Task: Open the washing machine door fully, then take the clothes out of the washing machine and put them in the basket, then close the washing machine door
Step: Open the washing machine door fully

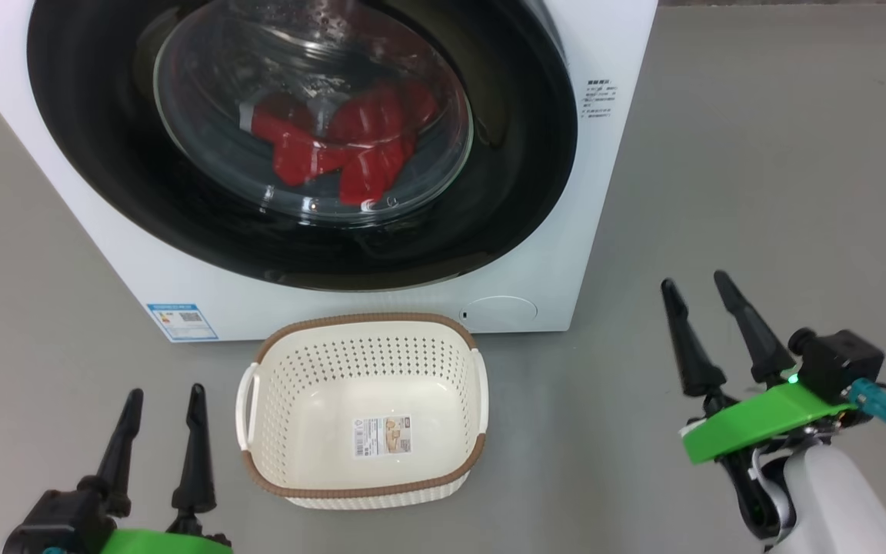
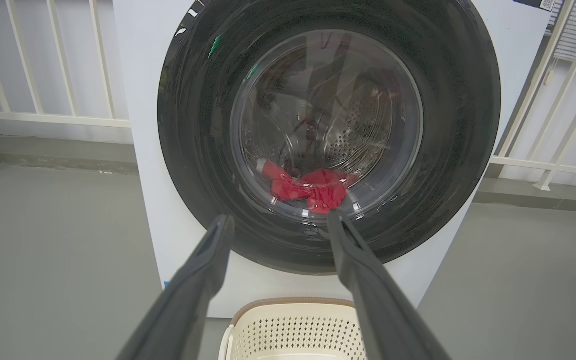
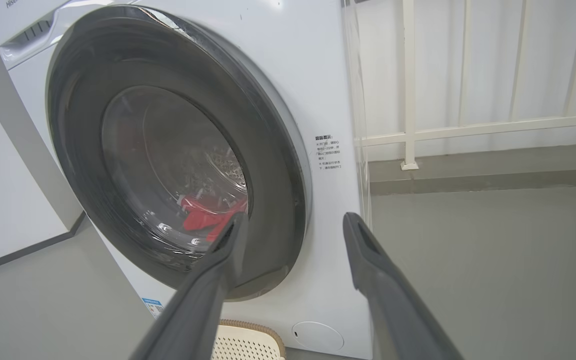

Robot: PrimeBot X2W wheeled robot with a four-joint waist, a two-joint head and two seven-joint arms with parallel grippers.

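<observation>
Bare grey floor (image 1: pixel 758 154) runs wide past the washing machine (image 1: pixel 543 254)'s right edge and along its front. A white railing (image 3: pixel 408 85) stands behind the machine. The basket (image 1: pixel 366 318) sits on the floor just in front of the machine's base, below the door, its far rim close to the white front panel. Left fingers (image 1: pixel 195 446) hang in front of the machine, left of the basket & well short of the panel, apart w/ nothing btwn them. Right fingers (image 1: pixel 689 342) are off the machine's right corner over bare floor, also spread & holding nothing.

The washing machine door (image 1: pixel 104 169) is shut, flush w/ the machine's front. The clothes (image 1: pixel 351 146) lie inside the machine at the bottom of the drum, seen thru the glass: a crumpled bright red heap w/ a bit of white trim.

Door: wide glossy black ring round a clear bulging glass bowl, perforated steel drum behind it. Machine body: boxy, smooth white, w/ a small blue label (image 1: pixel 181 322) at its lower left corner & a round flap (image 1: pixel 498 312) at its lower right. Basket: cream plastic, rounded rectangle, hole-punched sides, brown woven-look rim, white side handles, paper label (image 1: pixel 381 435) on its bottom.
</observation>
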